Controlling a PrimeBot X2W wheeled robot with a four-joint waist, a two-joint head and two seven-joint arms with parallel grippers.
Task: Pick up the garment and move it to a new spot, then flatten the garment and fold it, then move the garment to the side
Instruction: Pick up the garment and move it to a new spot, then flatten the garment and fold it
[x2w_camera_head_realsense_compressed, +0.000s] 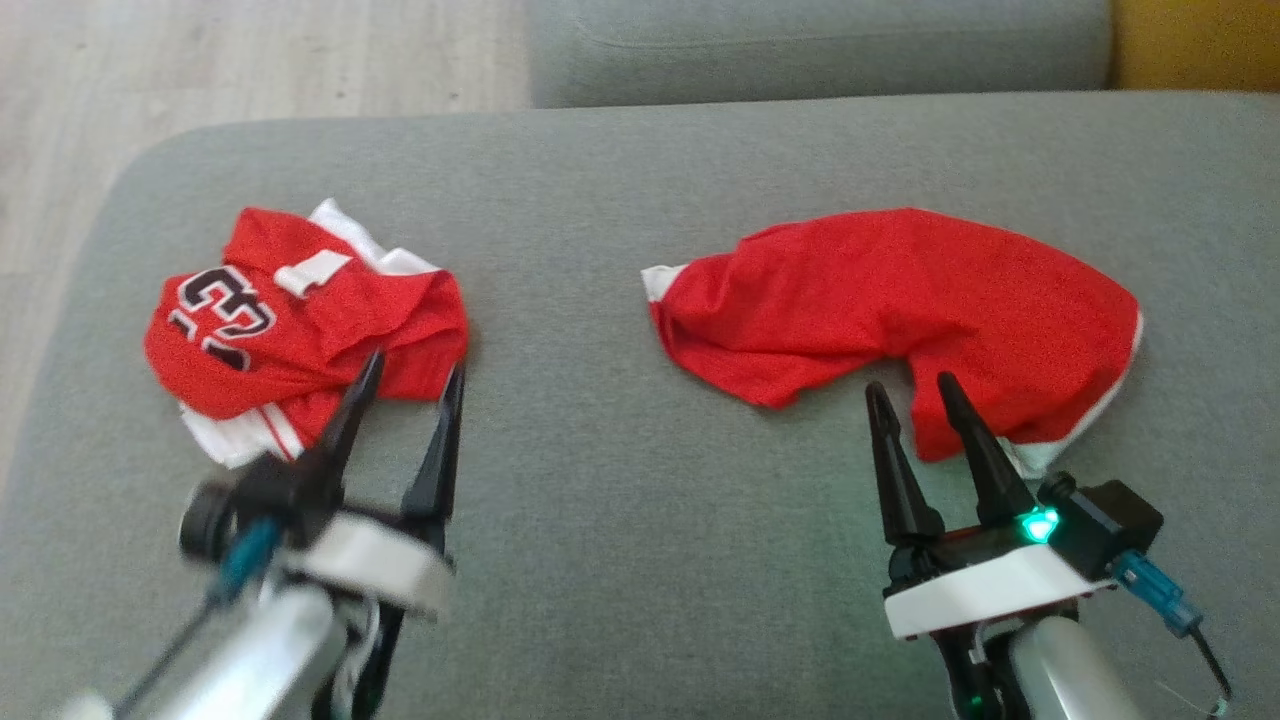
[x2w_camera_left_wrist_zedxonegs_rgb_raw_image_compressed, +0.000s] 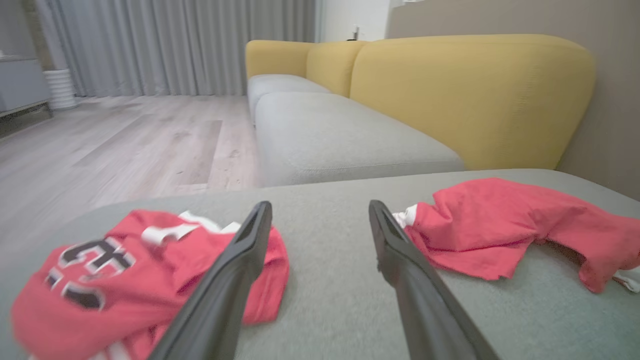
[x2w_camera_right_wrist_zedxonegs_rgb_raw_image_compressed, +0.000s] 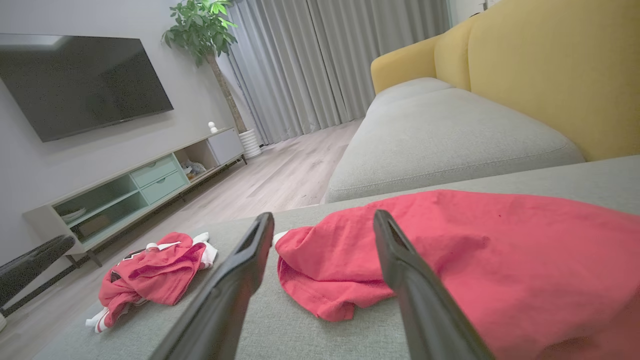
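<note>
Garments number two on the grey cushion (x2w_camera_head_realsense_compressed: 620, 520): a crumpled red numbered jersey (x2w_camera_head_realsense_compressed: 300, 330) and a plain red garment (x2w_camera_head_realsense_compressed: 900, 310). There are two grippers, both spread wide and holding nothing. The jersey lies just ahead of the left gripper (x2w_camera_head_realsense_compressed: 415, 362), mostly to the outer side of its jaws; one fingertip overlaps the near hem, contact unclear. The plain garment spreads ahead of the right gripper (x2w_camera_head_realsense_compressed: 910, 383), whose outer fingertip overlaps its near edge. Between the two pairs of jaws runs a broad bare strip of cushion. Beyond the jersey the cushion's rounded edge drops to wood floor (x2w_camera_head_realsense_compressed: 250, 60); ahead sits a second seat cushion (x2w_camera_head_realsense_compressed: 820, 45).
</note>
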